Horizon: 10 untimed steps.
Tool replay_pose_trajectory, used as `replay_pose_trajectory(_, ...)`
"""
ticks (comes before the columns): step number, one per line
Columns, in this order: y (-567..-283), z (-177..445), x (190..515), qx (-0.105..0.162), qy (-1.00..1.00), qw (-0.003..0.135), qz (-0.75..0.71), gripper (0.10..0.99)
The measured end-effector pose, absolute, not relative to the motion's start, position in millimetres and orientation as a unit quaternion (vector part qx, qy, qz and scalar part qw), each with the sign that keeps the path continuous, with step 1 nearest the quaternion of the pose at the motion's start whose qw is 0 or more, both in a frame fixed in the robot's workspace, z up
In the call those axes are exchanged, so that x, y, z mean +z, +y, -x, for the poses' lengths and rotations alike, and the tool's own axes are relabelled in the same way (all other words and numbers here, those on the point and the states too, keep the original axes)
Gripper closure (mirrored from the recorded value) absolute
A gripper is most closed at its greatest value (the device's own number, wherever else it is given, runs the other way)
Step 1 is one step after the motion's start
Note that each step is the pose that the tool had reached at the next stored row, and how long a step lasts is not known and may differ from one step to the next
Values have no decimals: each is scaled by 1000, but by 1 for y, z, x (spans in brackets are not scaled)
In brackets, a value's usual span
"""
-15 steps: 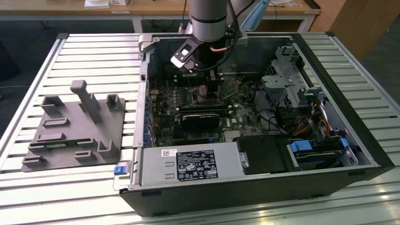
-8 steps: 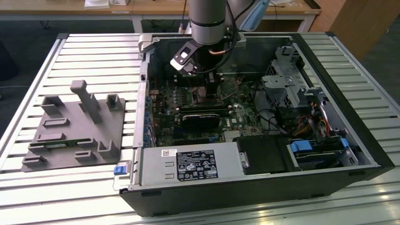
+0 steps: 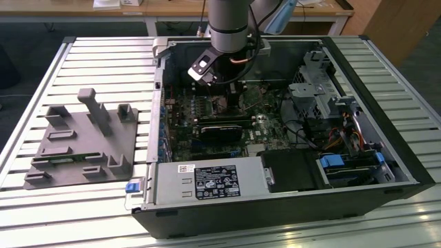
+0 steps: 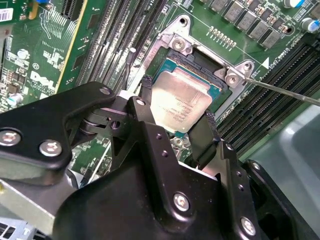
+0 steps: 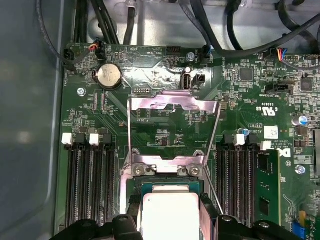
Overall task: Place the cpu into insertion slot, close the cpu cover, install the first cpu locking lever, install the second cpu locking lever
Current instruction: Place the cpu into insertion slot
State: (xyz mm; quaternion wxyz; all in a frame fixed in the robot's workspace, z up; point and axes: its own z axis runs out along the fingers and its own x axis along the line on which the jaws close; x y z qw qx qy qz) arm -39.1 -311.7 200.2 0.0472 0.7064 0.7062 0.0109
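While the gripper [image 4: 179, 100] pinches the cpu [image 4: 185, 106] over the slot [image 4: 175, 42], the key looks like holding it level, corners matched.

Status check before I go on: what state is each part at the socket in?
gripper: shut on the cpu.
cpu: gripped at two edges, at the slot; seated or not, cannot tell.
slot: uncovered.
cover: swung open, off the slot.
lever: unlatched, swung clear.
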Motion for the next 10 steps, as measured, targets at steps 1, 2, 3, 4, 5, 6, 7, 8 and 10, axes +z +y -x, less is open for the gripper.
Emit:
replay_pose_trajectory(1,-312,39,200,11,706,47,-706,545)
replay_pose_trajectory(2,-312,39,199,11,706,47,-706,545)
replay_pose_trajectory(3,-312,39,198,11,706,47,-706,545)
replay_pose_trajectory(4,-312,39,198,11,706,47,-706,545)
replay_pose_trajectory(5,-312,39,197,11,706,47,-706,545)
replay_pose_trajectory(6,-312,39,196,11,706,47,-706,545)
replay_pose_trajectory(7,-312,39,196,11,706,47,-706,545)
replay_pose_trajectory(8,-312,39,195,11,706,47,-706,545)
replay_pose_trajectory(10,-312,39,195,11,706,47,-706,545)
